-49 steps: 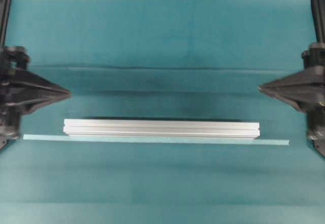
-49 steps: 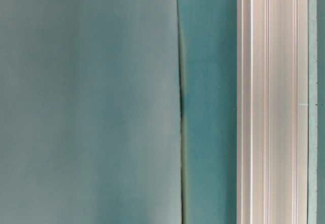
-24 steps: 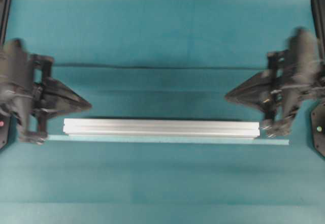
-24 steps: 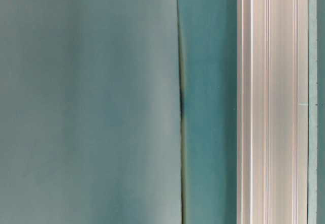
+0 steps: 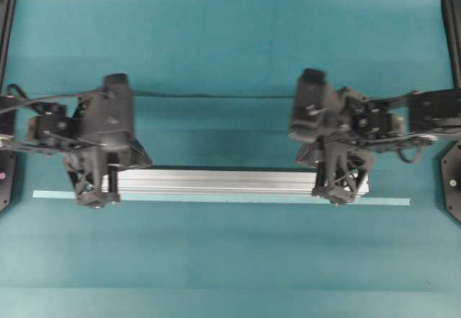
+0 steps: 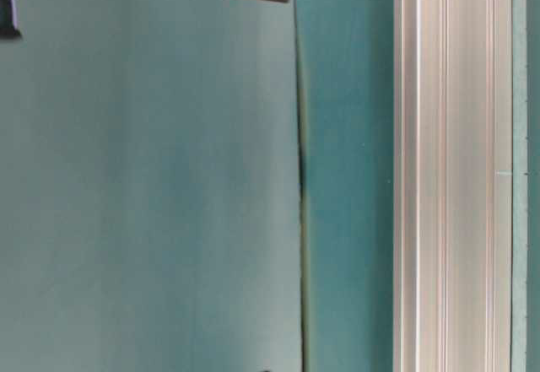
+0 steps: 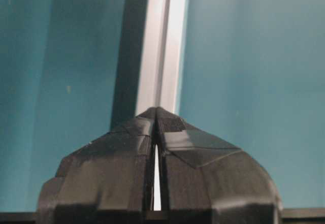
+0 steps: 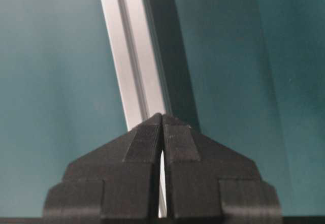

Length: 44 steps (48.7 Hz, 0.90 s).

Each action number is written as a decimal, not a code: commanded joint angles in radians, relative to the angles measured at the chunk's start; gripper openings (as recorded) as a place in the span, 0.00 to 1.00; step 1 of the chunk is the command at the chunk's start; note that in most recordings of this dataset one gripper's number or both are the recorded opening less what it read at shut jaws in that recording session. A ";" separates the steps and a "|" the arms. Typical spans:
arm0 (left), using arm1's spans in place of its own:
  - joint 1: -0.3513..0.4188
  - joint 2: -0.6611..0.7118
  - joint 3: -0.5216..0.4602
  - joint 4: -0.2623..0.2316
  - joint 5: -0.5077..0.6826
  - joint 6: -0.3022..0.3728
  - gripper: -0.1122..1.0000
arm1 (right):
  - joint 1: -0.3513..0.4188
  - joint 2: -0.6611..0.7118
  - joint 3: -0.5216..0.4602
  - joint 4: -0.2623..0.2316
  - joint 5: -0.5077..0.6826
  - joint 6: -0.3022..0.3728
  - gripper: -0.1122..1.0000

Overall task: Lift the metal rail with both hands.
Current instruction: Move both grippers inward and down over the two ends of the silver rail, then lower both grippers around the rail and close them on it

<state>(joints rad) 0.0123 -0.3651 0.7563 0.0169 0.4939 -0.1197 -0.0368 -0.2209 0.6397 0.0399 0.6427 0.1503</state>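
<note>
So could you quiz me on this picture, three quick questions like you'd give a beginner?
1. True or false: the left gripper and the right gripper both have their fingers pressed together.
2. Where does the metal rail lie? A) standing on end B) flat on the teal tabletop, between the two grippers' positions C) lifted clear into the air
3. Fill in: the thin pale-green tape strip runs along the rail's ____ edge in the overhead view.

Key: 1 true, neither grips anything. 2 B, with a gripper over each end. 3 lower.
</note>
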 commanded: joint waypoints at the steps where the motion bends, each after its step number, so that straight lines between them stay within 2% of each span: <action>1: 0.000 0.035 -0.049 0.005 0.040 0.000 0.09 | 0.017 0.044 -0.048 -0.003 0.060 -0.028 0.10; 12: -0.002 0.107 -0.084 0.005 0.055 0.009 0.09 | 0.032 0.112 -0.095 -0.005 0.158 -0.046 0.10; 23: -0.003 0.121 -0.086 0.005 0.034 0.008 0.09 | 0.035 0.127 -0.095 -0.005 0.156 -0.051 0.10; 32: -0.003 0.118 -0.075 0.005 0.020 0.020 0.10 | 0.038 0.129 -0.097 -0.005 0.152 -0.092 0.11; 39: -0.015 0.117 -0.069 0.005 0.018 0.021 0.17 | 0.038 0.129 -0.094 -0.005 0.149 -0.120 0.19; 44: -0.014 0.120 -0.069 0.005 0.025 0.008 0.35 | 0.034 0.129 -0.092 -0.003 0.143 -0.114 0.34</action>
<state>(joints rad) 0.0000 -0.2378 0.6934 0.0199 0.5185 -0.1074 -0.0031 -0.0997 0.5522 0.0368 0.7946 0.0399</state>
